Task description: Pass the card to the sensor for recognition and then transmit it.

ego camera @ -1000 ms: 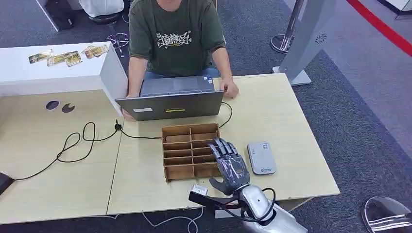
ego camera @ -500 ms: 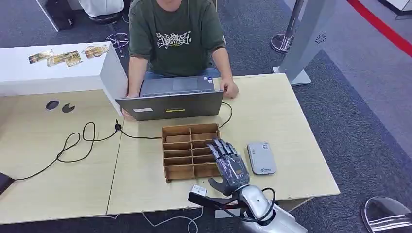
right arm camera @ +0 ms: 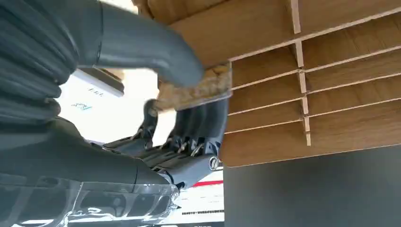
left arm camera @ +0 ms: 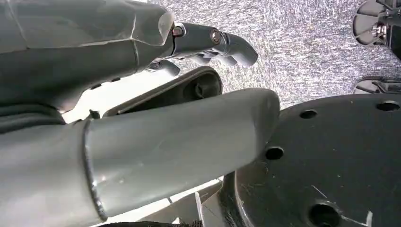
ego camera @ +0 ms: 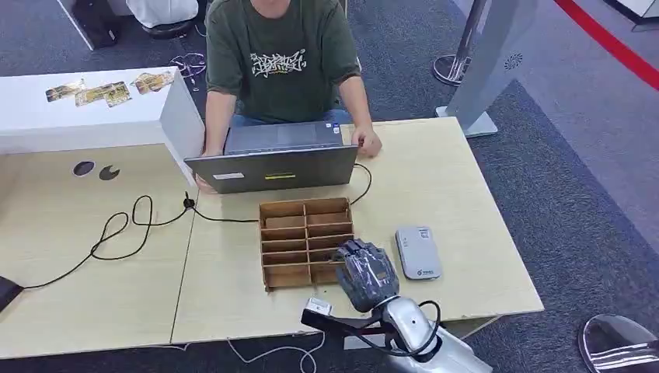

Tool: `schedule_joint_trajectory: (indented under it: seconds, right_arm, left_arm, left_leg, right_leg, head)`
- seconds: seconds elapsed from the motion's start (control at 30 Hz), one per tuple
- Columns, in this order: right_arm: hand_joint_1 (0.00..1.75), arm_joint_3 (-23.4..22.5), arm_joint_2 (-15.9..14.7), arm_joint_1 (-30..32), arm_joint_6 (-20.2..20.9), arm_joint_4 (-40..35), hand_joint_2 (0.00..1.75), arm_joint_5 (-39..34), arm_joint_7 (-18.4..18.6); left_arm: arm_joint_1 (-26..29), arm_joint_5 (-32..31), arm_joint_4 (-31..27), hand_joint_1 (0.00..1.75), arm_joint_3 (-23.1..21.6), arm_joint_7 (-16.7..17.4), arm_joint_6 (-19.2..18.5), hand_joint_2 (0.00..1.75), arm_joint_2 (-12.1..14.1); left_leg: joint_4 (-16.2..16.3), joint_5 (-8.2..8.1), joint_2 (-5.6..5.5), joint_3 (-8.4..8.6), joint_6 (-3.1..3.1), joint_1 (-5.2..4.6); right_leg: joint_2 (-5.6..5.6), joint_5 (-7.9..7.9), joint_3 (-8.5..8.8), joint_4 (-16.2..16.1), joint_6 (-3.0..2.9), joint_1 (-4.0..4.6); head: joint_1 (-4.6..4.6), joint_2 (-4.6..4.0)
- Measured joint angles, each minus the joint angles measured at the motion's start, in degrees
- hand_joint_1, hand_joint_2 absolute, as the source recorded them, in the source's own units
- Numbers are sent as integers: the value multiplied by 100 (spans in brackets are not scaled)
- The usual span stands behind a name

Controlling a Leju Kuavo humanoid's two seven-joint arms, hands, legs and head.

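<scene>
One card (right arm camera: 196,90) is pinched between my thumb and fingers; my right hand (ego camera: 365,273) is curled tight on it, right at the near corner of the wooden box (ego camera: 303,233) on the table (ego camera: 466,194). I think I am just picking it up. Next I should lift it and carry it to the grey sensor (ego camera: 418,252) just beside the box. The box has many slots; I cannot tell what is in them. My left hand (left arm camera: 208,40) hangs down, fingers nearly straight, holding nothing.

No legible text — shirt (ego camera: 277,47) graphic unreadable.
</scene>
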Motion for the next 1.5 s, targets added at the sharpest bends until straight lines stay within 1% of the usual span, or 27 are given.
schedule_joint_trajectory:
  seconds: [0.23,0.47,0.53,0.57,0.6,0.63,0.7,0.77,0.83,1.03,1.07,1.1,1.23,1.4,1.5]
  right_arm:
    - [173,11,-9,-22,13,-28,175,-20,-4]
    - [175,22,-11,-68,83,-28,175,-122,-37]
    - [175,22,-13,-73,83,-28,175,-135,-46]
    - [171,24,-13,-76,81,-28,175,-138,-52]
    - [171,26,-13,-77,81,-28,175,-138,-57]
    - [175,28,-15,-78,81,-28,175,-140,-66]
    - [175,33,-15,-86,79,-28,175,-157,-79]
    - [171,37,-15,-92,63,-28,175,-177,-101]
    - [173,39,-15,-92,17,-33,175,-188,-103]
    - [175,39,-15,-63,-284,-101,175,-59,-83]
    - [171,35,-15,-48,-337,-118,175,-22,-74]
    - [175,29,-15,-30,-400,-135,175,9,-68]
    - [175,-28,-13,102,-766,-251,175,177,-66]
    - [175,-335,55,459,-1347,-547,175,420,-129]
    - [175,-551,140,688,-1405,-765,175,525,-219]
  left_arm:
    - [0,2,0,0,0,0,0,0,-22]
    - [0,0,0,0,0,0,0,0,-24]
    - [1,0,0,0,0,0,0,0,-24]
    - [1,0,0,0,2,0,0,0,-24]
    - [0,0,0,0,0,0,0,0,-24]
    - [1,0,0,0,0,0,0,0,-24]
    - [1,0,0,0,2,0,0,0,-24]
    - [1,0,0,0,0,0,0,0,-24]
    - [1,-2,0,0,2,-2,0,0,-24]
    - [1,-2,0,0,0,-9,0,0,-24]
    - [1,-2,0,0,0,-11,0,0,-24]
    - [1,-2,0,0,2,-11,0,0,-24]
    - [2,-2,0,0,2,-37,11,0,-33]
    - [1,7,0,0,2,-52,57,0,-61]
    - [1,9,0,0,2,-55,72,0,-79]
  left_leg:
    - [0,0,0,0,0,0]
    - [0,0,0,0,0,0]
    - [0,0,0,0,0,0]
    - [0,0,0,0,0,0]
    - [0,0,0,0,0,0]
    - [0,0,0,0,0,0]
    - [0,0,0,0,0,0]
    - [0,0,0,0,0,0]
    - [0,0,0,0,0,0]
    - [0,0,0,1,0,0]
    - [0,0,0,0,0,0]
    - [0,0,0,0,0,0]
    - [0,0,0,0,0,0]
    - [0,-1,-1,-2,0,0]
    - [0,-1,-1,-3,0,0]
  right_leg:
    - [0,0,0,0,0,0]
    - [0,0,0,0,0,0]
    - [0,0,0,0,0,0]
    - [0,0,0,0,0,0]
    - [0,0,0,0,0,0]
    - [0,0,0,0,0,0]
    - [0,0,0,0,0,0]
    - [0,0,0,0,0,0]
    - [0,0,0,0,0,0]
    - [0,0,0,0,0,0]
    - [0,0,0,0,0,0]
    - [0,0,0,0,0,0]
    - [0,0,-1,0,0,0]
    - [-1,-1,-2,0,0,0]
    - [0,-1,-4,0,0,0]
  head:
    - [0,-2]
    - [0,0]
    - [0,0]
    - [0,0]
    - [0,0]
    - [0,0]
    - [0,-2]
    - [0,0]
    - [0,-2]
    - [0,0]
    - [0,-2]
    - [0,-2]
    - [-2,0]
    - [2,-2]
    - [-2,0]
